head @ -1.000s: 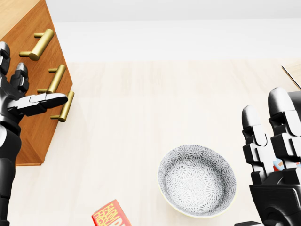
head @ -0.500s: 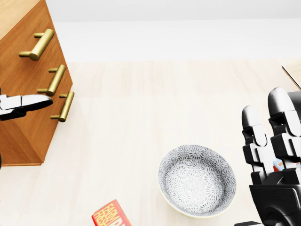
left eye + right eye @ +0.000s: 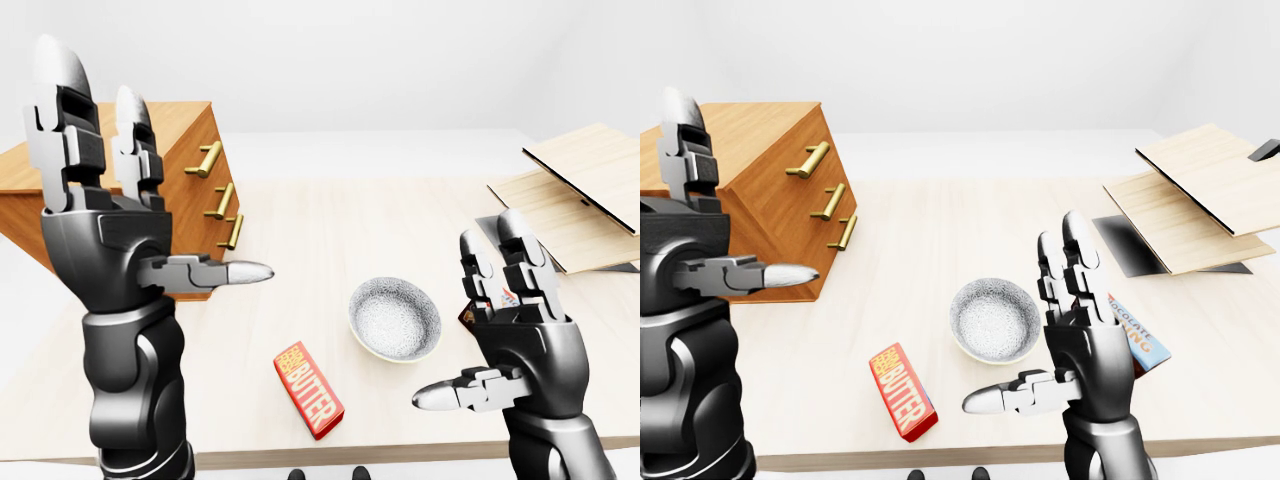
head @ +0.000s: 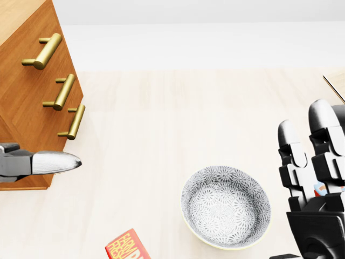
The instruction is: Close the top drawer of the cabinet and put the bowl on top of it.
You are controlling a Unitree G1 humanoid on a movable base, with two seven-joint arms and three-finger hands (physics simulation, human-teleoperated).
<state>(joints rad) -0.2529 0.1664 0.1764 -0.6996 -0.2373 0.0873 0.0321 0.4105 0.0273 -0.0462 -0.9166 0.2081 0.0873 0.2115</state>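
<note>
The wooden cabinet (image 3: 770, 190) stands on the table at the left of the right-eye view. It has three brass handles (image 4: 62, 91), and its drawer fronts look flush with one another. The patterned grey bowl (image 4: 225, 208) sits upright on the table, right of the cabinet. My left hand (image 3: 150, 190) is held up and open, fingers upright, and its thumb (image 4: 54, 162) points right just above the cabinet's lower corner. It touches nothing. My right hand (image 3: 1025, 310) stands open just right of the bowl, palm towards it, and holds nothing.
A red butter box (image 3: 309, 389) lies near the table's bottom edge, left of the bowl. A blue and white carton (image 3: 1137, 335) lies behind my right hand. Wooden boards (image 3: 1200, 190) and a dark mat (image 3: 1130, 245) are at the right.
In the head view my left hand has dropped from beside the lowest handle to the lower left, so only its thumb shows. The right hand, bowl and camera have stayed put.
</note>
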